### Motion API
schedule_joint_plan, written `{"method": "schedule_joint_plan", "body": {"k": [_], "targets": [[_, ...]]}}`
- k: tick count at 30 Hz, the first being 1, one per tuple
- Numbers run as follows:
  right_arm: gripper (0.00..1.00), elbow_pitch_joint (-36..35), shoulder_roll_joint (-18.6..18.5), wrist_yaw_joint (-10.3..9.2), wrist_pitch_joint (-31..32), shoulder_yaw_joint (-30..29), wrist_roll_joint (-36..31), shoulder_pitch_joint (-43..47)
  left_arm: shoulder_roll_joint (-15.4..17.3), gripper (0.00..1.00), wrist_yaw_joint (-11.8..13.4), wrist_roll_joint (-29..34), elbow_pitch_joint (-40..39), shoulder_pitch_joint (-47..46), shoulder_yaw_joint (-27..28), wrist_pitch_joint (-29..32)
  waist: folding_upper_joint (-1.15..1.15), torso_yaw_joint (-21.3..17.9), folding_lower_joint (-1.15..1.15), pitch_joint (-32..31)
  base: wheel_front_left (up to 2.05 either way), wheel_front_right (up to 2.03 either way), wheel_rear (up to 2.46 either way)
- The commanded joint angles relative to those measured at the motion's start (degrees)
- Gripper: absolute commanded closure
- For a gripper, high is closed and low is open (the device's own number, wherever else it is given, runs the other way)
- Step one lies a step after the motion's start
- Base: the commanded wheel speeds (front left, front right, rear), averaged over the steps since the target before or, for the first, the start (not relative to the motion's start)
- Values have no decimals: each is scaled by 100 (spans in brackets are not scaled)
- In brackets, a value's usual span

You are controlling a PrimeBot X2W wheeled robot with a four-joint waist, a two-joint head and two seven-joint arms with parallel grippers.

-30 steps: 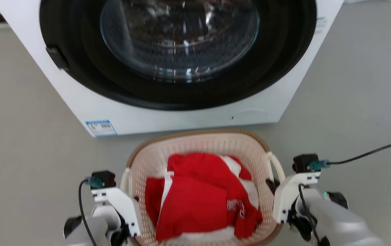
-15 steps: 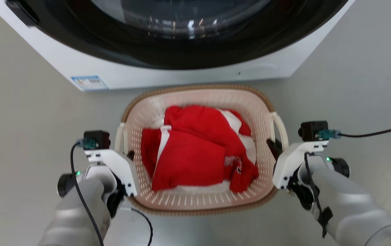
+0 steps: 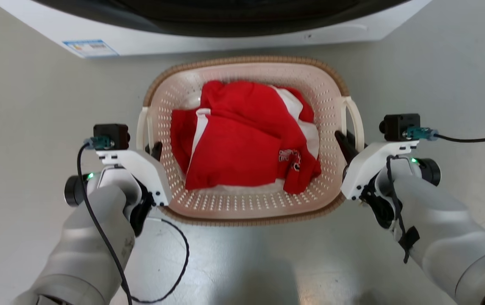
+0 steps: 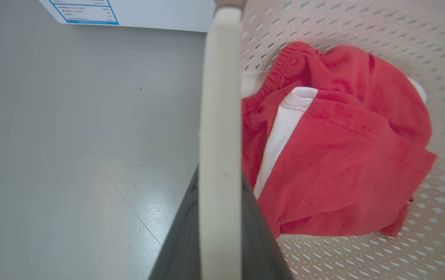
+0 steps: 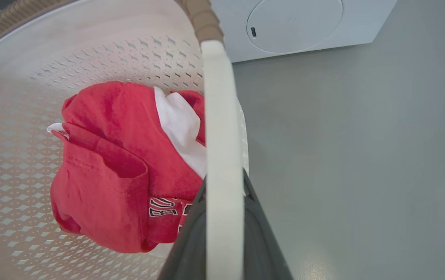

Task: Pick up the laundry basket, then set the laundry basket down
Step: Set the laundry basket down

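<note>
Head view tilts down over the last second: washer (image 3: 225, 36) now mostly off the top edge, while basket (image 3: 246, 62) and both tools keep the same layout, so the camera moved and the grip holds. Lift probably starting; can't tell if it's off the floor (image 3: 34, 106) yet. Left tool (image 3: 156, 149) pinches the left handle (image 3: 143, 127), right tool (image 3: 341, 140) the right handle (image 3: 355, 120). Basket is just in front of the washer — cream, perforated, brown rim, red-and-white clothes (image 3: 242, 144) inside.

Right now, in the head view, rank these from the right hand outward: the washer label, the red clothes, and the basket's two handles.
1. Right handle, in the right hand.
2. Red clothes, mid-basket.
3. Left handle, far side.
4. Washer label, upper left.
</note>
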Motion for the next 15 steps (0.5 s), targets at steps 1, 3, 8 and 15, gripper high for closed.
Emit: {"method": "schedule_joint_plan", "body": {"k": [1,3,8,15], "targets": [[100,-74,-13,45,-117,64,56,61,210,100,28,71,-19,-198,109,-129,0,3,0,177,0,0,0],[100,-83,-15,45,-169,77,60,-16,216,100,31,75,-18,-268,117,-189,0,-2,0,300,0,0,0],[100,-85,-31,45,-277,113,52,-157,221,100,45,86,-17,-420,144,-307,0,15,0,568,0,0,0],[100,-81,-36,45,-361,126,26,-315,216,100,118,146,-43,-612,213,-401,0,64,0,897,0,0,0]]}}
